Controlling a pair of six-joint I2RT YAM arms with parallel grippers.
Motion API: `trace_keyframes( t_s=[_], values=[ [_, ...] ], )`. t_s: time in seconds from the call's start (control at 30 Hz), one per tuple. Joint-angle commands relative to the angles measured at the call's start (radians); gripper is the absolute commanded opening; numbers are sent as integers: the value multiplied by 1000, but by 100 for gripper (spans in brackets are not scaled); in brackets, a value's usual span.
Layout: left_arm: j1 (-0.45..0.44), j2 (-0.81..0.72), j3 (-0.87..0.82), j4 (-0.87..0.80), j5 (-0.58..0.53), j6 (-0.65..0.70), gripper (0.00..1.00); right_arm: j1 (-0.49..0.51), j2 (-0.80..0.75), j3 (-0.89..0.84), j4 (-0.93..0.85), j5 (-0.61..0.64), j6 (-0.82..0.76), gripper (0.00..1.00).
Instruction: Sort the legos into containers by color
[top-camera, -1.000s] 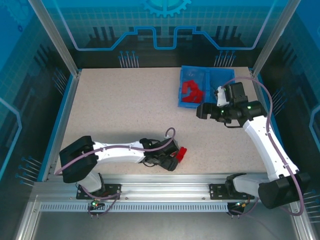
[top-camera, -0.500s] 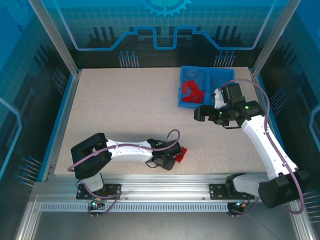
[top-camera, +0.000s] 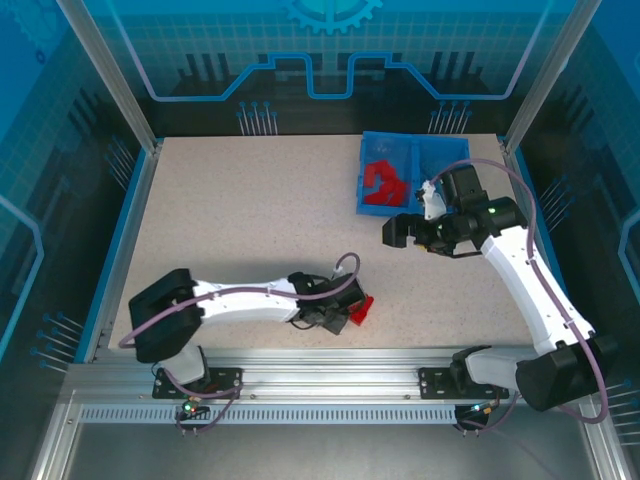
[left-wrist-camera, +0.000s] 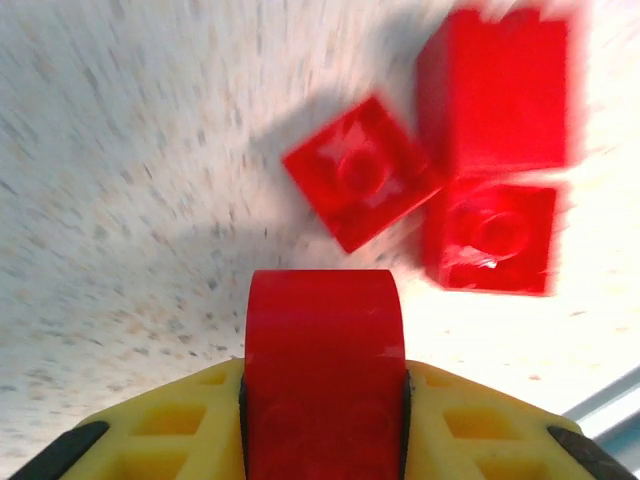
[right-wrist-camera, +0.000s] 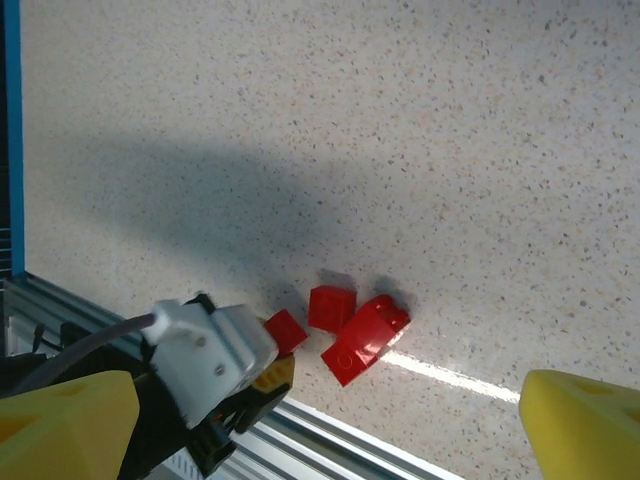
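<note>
- Bricks of bright red plastic (top-camera: 362, 310), small and rectangular, lie in a tight cluster close to the near edge of the speckled beige tabletop (top-camera: 250, 220), about midway along it.
- We see the left gripper (top-camera: 343, 318) low over the table, just left of that cluster.
- In the left wrist view, its yellow fingers (left-wrist-camera: 170, 425) are clamped on one red brick (left-wrist-camera: 325, 360), which sits between them.
- Just beyond the held brick we count three loose red bricks (left-wrist-camera: 362, 172) on the table. They are close together and blurred, so we cannot tell which of them touch.
- A shallow translucent blue plastic bin (top-camera: 395, 148) stands at the far right of the table.
- Its left compartment holds a heap of red bricks (top-camera: 382, 185).
- The right gripper (top-camera: 393, 232) hangs above the table just on the near side of the bin. Its arm crosses the right compartment, whose contents we cannot make out.
- From the right wrist camera, the right gripper's yellow fingertips (right-wrist-camera: 60, 425) stand wide apart with nothing between them. They frame the cluster and the left gripper below.
</note>
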Motion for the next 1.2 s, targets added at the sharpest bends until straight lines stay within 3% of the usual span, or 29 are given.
trace_keyframes(
  t_s=[0.0, 0.17, 0.33, 0.53, 0.7, 0.8, 1.03, 1.17],
  values=[
    [38, -118, 114, 10, -65, 95, 28, 1, -31, 38, -1, 9, 13, 99],
    [147, -66, 251, 128, -31, 238, 28, -52, -94, 19, 80, -4, 80, 100],
    [267, 170, 518, 214, 32, 350, 27, -102, -157, 6, 92, 60, 121, 100],
    [368, 504, 896, 265, 86, 354, 26, -120, -220, -29, 82, 86, 132, 100],
    [414, 789, 1289, 179, 57, 343, 27, -129, -253, -62, 83, 91, 132, 100],
    [431, 919, 1467, 145, 41, 341, 36, -134, -256, -69, 82, 88, 127, 100],
    [433, 965, 1527, 194, 45, 364, 53, -138, -253, -66, 73, 93, 106, 100],
    [433, 919, 1524, 176, 45, 358, 54, -143, -248, -64, 77, 90, 105, 100]
  ],
)
